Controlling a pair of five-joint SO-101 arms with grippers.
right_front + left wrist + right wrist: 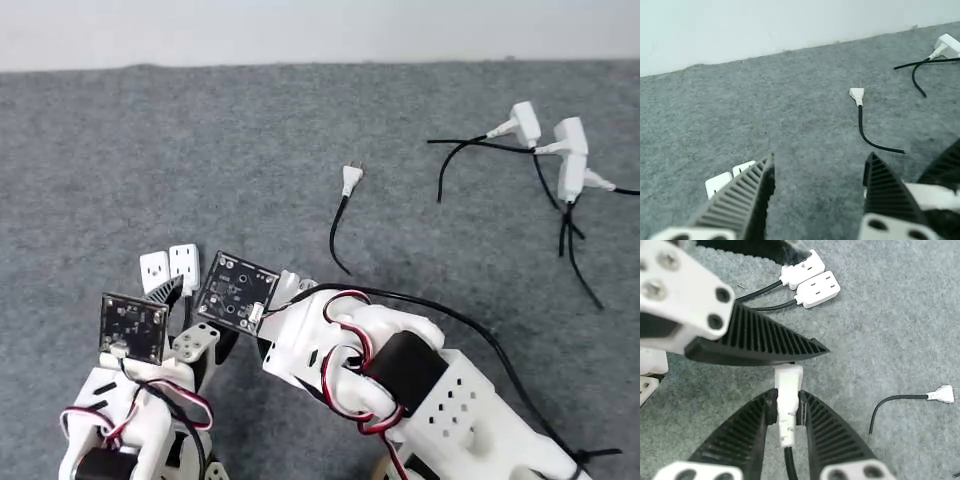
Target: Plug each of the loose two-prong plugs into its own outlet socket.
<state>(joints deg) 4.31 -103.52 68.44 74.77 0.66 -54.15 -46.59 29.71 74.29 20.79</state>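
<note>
Pinched in our right gripper [787, 393], one plug [788, 415] may twist if our spread left gripper [820, 165] crowds the sockets [818, 289].

1. Right gripper [788, 397]: both ribbed black fingers [740, 440] are clamped on the held plug [788, 382], which is white. Its black cord [788, 462] exits between them.
2. Left arm's ribbed finger [760, 342]: lies crosswise just beside the held plug's free end; contact cannot be confirmed.
3. First socket [817, 289] and second socket [802, 267]: white, side by side, beyond that finger from the held plug, each with a black cable.
4. Loose plug [941, 394]: white, on grey carpet [890, 330], well apart from the held plug.
</note>
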